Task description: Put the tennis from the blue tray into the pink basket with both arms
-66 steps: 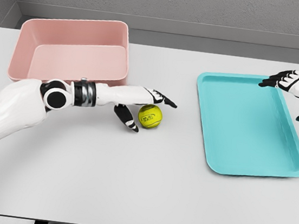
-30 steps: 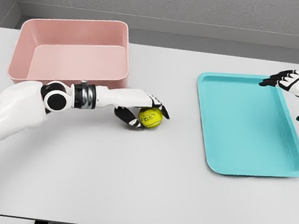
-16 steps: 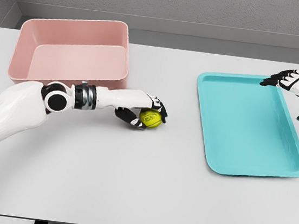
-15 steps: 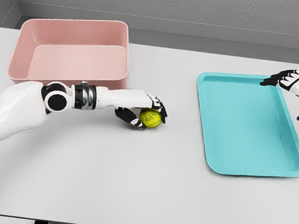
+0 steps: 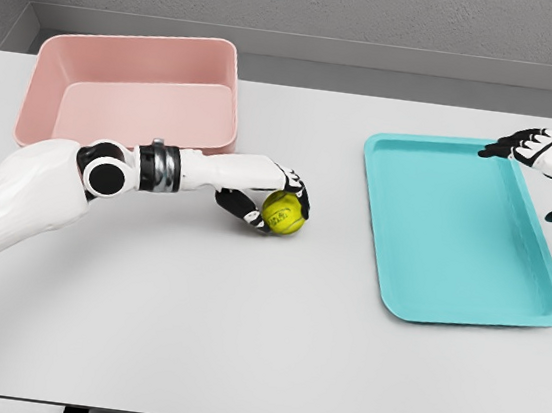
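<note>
Grey wall (image 5: 331,7) behind white table (image 5: 270,337)

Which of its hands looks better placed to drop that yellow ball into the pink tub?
The left hand. Its fingers already wrap the yellow-green tennis ball, right beside the pink plastic basket. The right hand is open, far off by the blue tray.

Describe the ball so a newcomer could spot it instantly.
Start at the pink basket at the table's far left. Just off its front right corner, the left hand grips the tennis ball. It is the only small, round, yellow-green thing here.
</note>
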`<action>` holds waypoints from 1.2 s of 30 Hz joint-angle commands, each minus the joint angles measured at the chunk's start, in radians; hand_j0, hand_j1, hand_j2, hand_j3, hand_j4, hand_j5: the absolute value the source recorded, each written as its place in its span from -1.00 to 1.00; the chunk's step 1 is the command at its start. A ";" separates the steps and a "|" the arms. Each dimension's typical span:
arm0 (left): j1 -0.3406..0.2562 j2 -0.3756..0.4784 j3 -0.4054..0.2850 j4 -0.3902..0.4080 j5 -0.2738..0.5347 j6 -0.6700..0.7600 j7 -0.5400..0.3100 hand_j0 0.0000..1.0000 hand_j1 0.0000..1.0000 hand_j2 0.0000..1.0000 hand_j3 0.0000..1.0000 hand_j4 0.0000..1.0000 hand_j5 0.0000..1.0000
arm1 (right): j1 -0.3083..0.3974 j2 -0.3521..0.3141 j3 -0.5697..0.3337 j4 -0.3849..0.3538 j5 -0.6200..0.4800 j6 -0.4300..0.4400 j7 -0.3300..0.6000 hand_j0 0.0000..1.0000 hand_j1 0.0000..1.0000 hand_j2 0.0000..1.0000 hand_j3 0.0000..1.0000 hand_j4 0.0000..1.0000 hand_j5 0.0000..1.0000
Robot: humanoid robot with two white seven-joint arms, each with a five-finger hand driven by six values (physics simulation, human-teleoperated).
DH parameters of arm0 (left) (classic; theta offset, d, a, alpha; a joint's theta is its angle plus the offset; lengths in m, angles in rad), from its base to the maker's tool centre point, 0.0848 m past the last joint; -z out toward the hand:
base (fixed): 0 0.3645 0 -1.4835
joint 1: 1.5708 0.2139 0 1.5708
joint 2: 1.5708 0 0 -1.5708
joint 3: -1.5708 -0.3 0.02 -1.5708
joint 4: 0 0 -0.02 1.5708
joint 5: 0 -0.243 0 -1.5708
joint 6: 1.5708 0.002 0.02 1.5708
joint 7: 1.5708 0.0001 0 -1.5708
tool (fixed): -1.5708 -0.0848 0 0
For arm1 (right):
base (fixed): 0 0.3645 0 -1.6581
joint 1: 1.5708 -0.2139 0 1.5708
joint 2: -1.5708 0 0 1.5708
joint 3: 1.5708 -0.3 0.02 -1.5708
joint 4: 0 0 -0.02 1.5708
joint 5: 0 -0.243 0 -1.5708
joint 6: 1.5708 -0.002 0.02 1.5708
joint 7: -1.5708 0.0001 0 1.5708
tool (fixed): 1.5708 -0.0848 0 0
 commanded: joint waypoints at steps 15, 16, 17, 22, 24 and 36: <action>-0.014 0.012 0.020 -0.016 0.011 0.001 0.005 0.16 0.16 0.16 0.16 0.16 0.16 | 0.000 0.000 -0.002 0.002 -0.006 0.002 0.000 1.00 1.00 1.00 1.00 1.00 1.00; -0.015 0.019 0.020 -0.021 0.012 0.001 0.005 0.16 0.16 0.16 0.16 0.16 0.16 | 0.000 0.000 0.000 0.002 -0.006 0.002 0.000 1.00 1.00 1.00 1.00 1.00 1.00; -0.014 0.019 0.026 -0.023 0.012 0.001 0.005 0.16 0.16 0.16 0.16 0.16 0.16 | 0.000 0.003 0.000 0.002 -0.006 0.002 0.000 1.00 1.00 1.00 1.00 1.00 1.00; -0.014 0.033 0.039 -0.030 0.012 0.001 0.006 0.15 0.15 0.15 0.15 0.15 0.15 | -0.002 0.005 0.000 0.010 -0.006 0.002 0.000 1.00 1.00 1.00 1.00 1.00 1.00; -0.015 0.039 0.040 -0.039 0.014 0.001 0.006 0.15 0.15 0.15 0.15 0.15 0.15 | -0.002 0.006 -0.002 0.011 -0.006 0.002 0.000 1.00 1.00 1.00 1.00 1.00 1.00; -0.023 0.059 0.085 -0.049 0.015 0.001 0.006 0.15 0.15 0.15 0.15 0.15 0.15 | -0.003 0.012 0.000 0.016 -0.006 0.002 0.000 1.00 1.00 1.00 1.00 1.00 1.00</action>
